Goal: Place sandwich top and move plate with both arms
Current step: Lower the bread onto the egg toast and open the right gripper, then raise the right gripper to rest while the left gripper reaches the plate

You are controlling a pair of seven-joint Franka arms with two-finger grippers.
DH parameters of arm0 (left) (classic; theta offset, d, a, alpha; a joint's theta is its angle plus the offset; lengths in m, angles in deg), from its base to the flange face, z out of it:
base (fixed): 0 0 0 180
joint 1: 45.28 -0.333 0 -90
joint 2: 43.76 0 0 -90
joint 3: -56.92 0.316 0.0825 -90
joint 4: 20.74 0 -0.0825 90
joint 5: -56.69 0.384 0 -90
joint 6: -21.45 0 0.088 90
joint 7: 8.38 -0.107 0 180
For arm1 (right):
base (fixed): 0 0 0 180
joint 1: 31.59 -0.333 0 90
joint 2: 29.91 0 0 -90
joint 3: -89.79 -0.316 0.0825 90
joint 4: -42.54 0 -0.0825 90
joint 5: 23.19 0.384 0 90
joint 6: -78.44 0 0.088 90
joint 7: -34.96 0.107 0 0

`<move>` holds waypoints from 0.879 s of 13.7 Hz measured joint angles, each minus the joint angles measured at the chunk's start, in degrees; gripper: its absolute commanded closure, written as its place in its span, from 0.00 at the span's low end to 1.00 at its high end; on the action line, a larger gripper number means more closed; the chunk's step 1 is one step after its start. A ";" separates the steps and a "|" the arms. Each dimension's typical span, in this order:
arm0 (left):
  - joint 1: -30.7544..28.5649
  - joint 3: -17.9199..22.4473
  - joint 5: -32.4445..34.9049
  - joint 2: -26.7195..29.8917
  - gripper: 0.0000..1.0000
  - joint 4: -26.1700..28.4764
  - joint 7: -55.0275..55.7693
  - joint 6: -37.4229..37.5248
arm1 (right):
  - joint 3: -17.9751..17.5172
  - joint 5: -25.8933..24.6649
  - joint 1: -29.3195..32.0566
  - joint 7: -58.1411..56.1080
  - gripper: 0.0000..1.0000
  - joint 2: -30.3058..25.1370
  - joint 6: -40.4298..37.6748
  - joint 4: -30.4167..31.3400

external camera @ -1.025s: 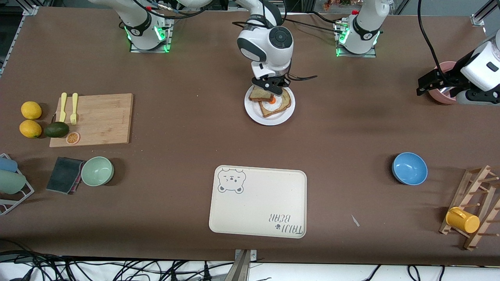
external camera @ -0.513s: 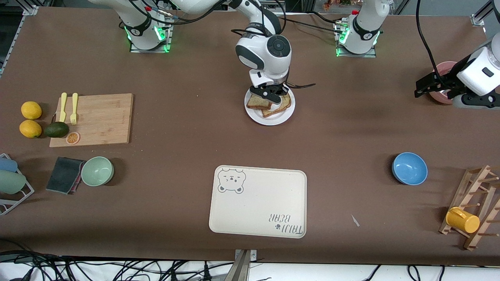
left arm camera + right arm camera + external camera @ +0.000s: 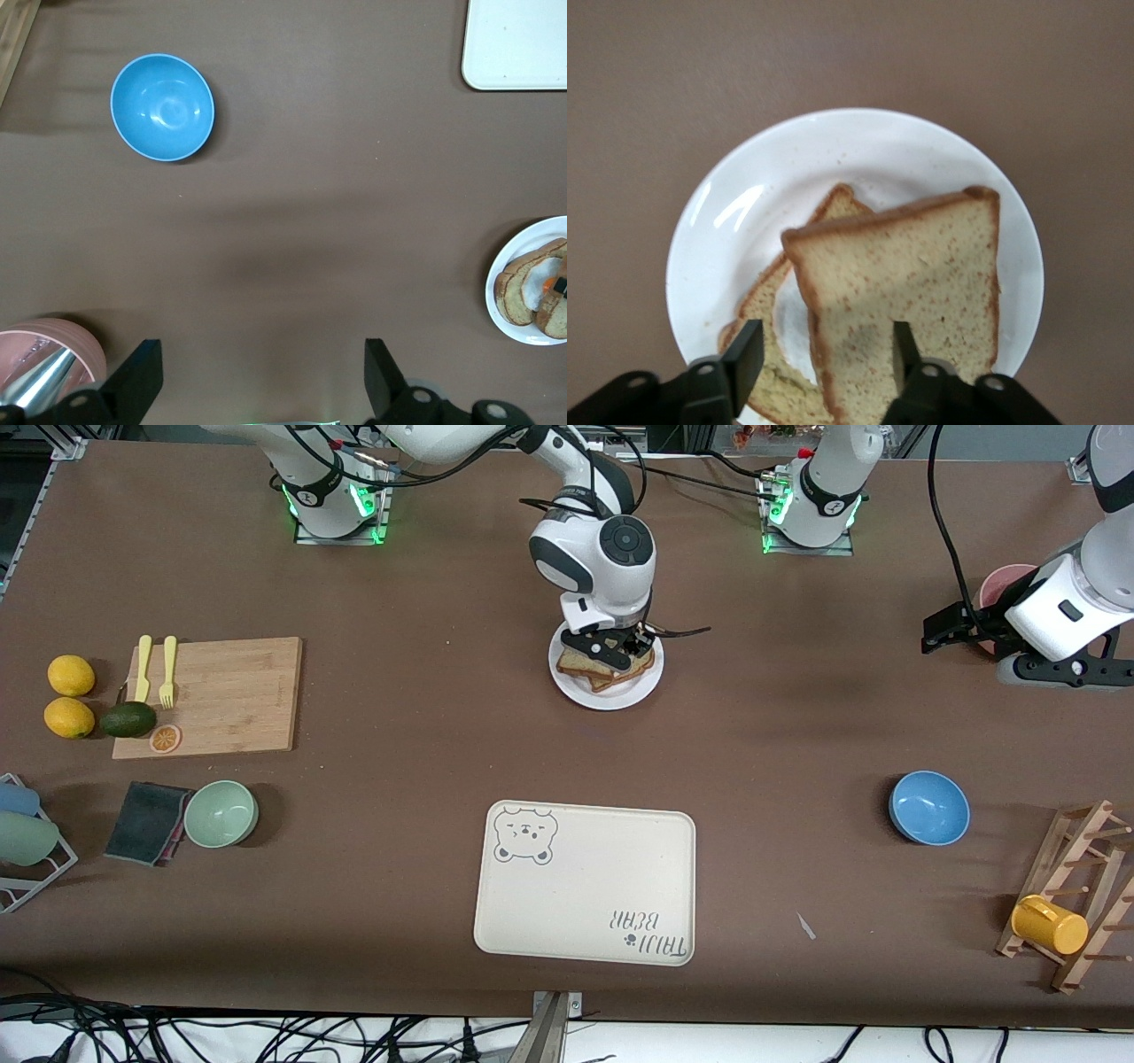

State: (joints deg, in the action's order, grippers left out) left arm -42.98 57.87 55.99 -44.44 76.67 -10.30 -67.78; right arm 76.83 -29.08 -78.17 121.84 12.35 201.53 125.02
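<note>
Front high; wrists look down — sharing plate (image 3: 606, 691).

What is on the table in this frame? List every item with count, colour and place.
sandwich top: 1, tan, on the egg slice
egg slice: 1, tan, on the plate
plate: 1, white, table middle, near the bases
tray: 1, cream, nearer the camera than the plate
blue bowl: 1, left arm's end
pink bowl: 1, under the left end effector
rack with yellow cup: 1, left arm's end
cutting board: 1, wooden, right arm's end
lemons: 2, yellow, beside the board
green bowl: 1
left end effector: open
right end effector: open, over the sandwich top
</note>
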 measured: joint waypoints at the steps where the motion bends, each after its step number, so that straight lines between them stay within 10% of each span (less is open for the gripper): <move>1: -0.03 0.01 0.00 0.00 0.00 -0.01 -1.17 0.00 | 0.06 0.00 0.64 0.00 0.00 -0.41 -0.05 -0.49; 12: 2.14 -0.61 -8.10 -1.45 0.00 0.00 -4.03 3.48 | 0.11 4.17 19.45 -33.50 0.00 -18.99 -21.39 0.30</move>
State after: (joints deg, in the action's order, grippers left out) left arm -40.84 57.26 47.90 -45.89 76.66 -14.33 -64.30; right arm 76.93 -24.91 -58.73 88.34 -6.64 180.15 125.32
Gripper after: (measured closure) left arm 0.000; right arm 0.000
